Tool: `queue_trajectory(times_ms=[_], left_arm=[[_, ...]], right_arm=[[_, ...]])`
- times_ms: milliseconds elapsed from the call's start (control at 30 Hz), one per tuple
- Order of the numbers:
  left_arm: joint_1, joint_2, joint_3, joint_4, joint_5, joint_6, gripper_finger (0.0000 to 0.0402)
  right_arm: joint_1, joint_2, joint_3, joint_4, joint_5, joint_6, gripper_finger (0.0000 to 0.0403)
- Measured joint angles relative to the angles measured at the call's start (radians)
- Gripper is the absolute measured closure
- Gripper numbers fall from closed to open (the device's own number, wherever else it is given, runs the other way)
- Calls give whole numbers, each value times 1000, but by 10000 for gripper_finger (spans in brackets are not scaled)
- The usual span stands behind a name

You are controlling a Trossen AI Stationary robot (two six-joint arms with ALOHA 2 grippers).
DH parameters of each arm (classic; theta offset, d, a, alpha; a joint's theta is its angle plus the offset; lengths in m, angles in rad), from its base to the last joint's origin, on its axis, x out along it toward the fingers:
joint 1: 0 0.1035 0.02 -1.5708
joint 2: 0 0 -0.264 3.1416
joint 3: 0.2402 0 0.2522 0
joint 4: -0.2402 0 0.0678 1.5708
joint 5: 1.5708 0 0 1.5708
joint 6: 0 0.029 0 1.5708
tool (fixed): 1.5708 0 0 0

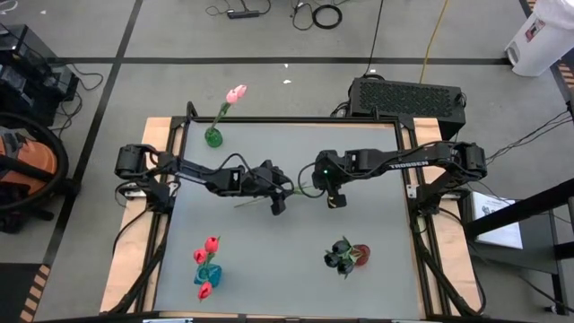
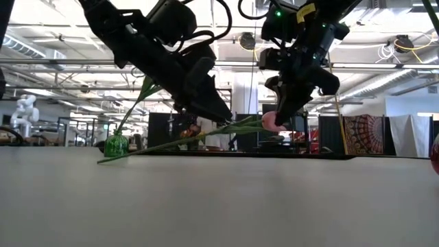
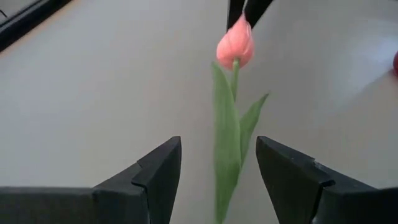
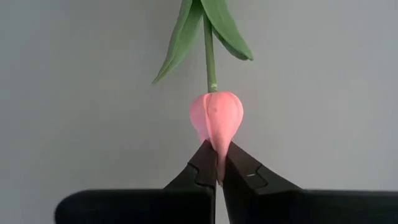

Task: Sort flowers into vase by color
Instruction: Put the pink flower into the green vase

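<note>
From the front edge of the table point(image 1: 179, 260), nearest me at about seven o'clock stands a blue vase point(image 1: 208, 274) holding the red tulips point(image 1: 210, 244), and at five o'clock a red vase point(image 1: 360, 255) with the black tulips point(image 1: 340, 256); those colours look settled.

In the middle of the table the two arms meet over one pink tulip point(image 4: 216, 118). The right gripper point(image 4: 218, 177) has its fingers pinched tight on the very tip of the bloom, lifting the head end while the stem point(image 2: 164, 145) slopes down to touch the tabletop. I'd guess it is held that way to present the stem for a handover. The left gripper point(image 3: 217, 171), just at the nine o'clock side of it, stands spread wide with the stem and leaves point(image 3: 231, 146) between its fingers, not yet closed, probably about to take the stem so the flower can go in stem-first.

Farthest off, at eleven o'clock, the green vase point(image 1: 213, 137) already holds another pink tulip point(image 1: 236, 93), likely this one's destination.
</note>
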Motion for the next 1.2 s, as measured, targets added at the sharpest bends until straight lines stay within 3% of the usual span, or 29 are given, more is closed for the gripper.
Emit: queue_trajectory(times_ms=[933,1200], left_arm=[[0,0,-1,-55,12,-1,188],[0,0,-1,-55,12,-1,248]], right_arm=[[0,0,0,77,0,3,399],[0,0,0,77,0,3,399]])
